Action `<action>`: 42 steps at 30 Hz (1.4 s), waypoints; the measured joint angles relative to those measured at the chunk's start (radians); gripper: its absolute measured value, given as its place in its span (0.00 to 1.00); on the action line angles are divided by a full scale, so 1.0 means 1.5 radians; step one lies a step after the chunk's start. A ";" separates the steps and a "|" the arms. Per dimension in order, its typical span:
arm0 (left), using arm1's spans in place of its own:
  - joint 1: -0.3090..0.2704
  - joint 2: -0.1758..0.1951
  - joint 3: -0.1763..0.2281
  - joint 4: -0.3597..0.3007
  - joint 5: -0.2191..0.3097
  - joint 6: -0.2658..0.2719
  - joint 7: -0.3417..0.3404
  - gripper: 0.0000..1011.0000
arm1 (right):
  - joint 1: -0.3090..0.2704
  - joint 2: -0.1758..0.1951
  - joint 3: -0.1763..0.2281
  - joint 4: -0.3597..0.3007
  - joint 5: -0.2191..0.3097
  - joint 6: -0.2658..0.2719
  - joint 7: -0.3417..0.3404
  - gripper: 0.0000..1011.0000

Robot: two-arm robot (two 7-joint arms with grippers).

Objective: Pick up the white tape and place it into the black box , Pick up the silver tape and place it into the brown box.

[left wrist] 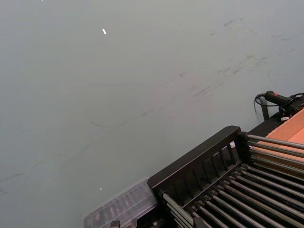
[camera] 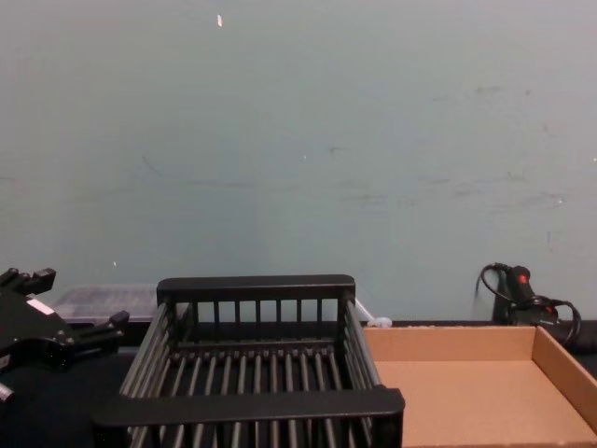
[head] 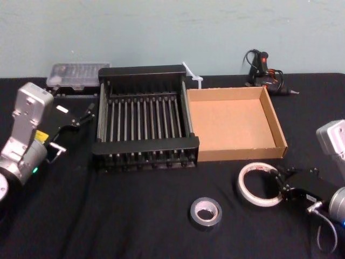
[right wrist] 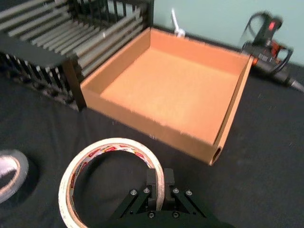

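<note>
The right gripper (right wrist: 156,189) pinches the rim of the thin white tape ring with red print (right wrist: 112,176). Beyond it sits the shallow tan cardboard tray (right wrist: 156,126); the thick dark grey roll (head: 206,212) lies beside it on black cloth (head: 135,216). The left gripper (head: 89,113) hangs open beside the black slatted basket (head: 141,72).

silver tape (right wrist: 8,172) edge-cropped

Left arm (head: 24,137): boxy silver-grey housing, round grey joint with small green light, yellow label. Left end effector (head: 81,117): black, white sticker. Right arm (head: 335,162): silver housing, grey cable loop. Right end effector (right wrist: 159,183): black angled links, small screws.
</note>
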 joint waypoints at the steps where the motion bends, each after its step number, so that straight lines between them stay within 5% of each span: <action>1: 0.000 0.000 0.000 0.000 0.000 0.000 0.000 0.99 | -0.001 0.000 0.003 -0.004 0.001 -0.001 0.000 0.10; 14: 0.000 0.000 0.000 0.000 0.000 0.000 0.000 0.99 | 0.045 -0.012 0.011 -0.013 -0.003 -0.022 -0.004 0.10; 42: 0.000 0.000 0.000 0.000 0.000 0.000 0.000 0.99 | 0.265 -0.086 -0.088 0.134 -0.060 -0.035 0.035 0.10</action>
